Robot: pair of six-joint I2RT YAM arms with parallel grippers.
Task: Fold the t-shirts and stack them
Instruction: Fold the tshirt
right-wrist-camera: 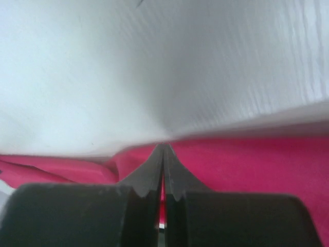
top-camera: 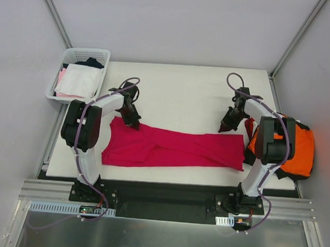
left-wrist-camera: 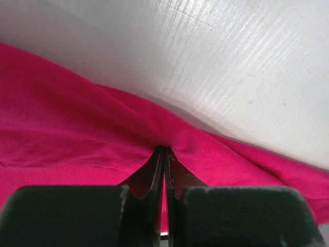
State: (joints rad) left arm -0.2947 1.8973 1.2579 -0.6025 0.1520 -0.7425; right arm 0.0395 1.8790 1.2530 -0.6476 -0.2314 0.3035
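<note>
While the left pincer (top-camera: 133,123) is clamped shut on the far edge of the crimson t-shirt (top-camera: 174,149), which lies lengthwise across the near table (top-camera: 183,91), the right pincer (top-camera: 226,128) is shut and empty just beyond that edge. Once both grip it, they should lift together, edge taut. The orange t-shirt (top-camera: 303,146) lies bunched at far right.

Plain, unprinted: magenta shirt (top-camera: 174,149), crimson-toned in both wrist views. Bright and plain: orange shirt (top-camera: 303,147), with black cloth (top-camera: 287,174) at its edges. White, faintly streaked with fine lines: desk (top-camera: 183,91). White mesh: basket (top-camera: 85,52), holding a white garment (top-camera: 78,81), a pink garment (top-camera: 61,76) and a black piece (top-camera: 93,61). White links, black joints, purple cables (top-camera: 128,80): arms (top-camera: 85,158). Black: left tool (top-camera: 133,122), right tool (top-camera: 227,127), mounting plate (top-camera: 166,204). Pale grey: walls (top-camera: 175,24).
</note>
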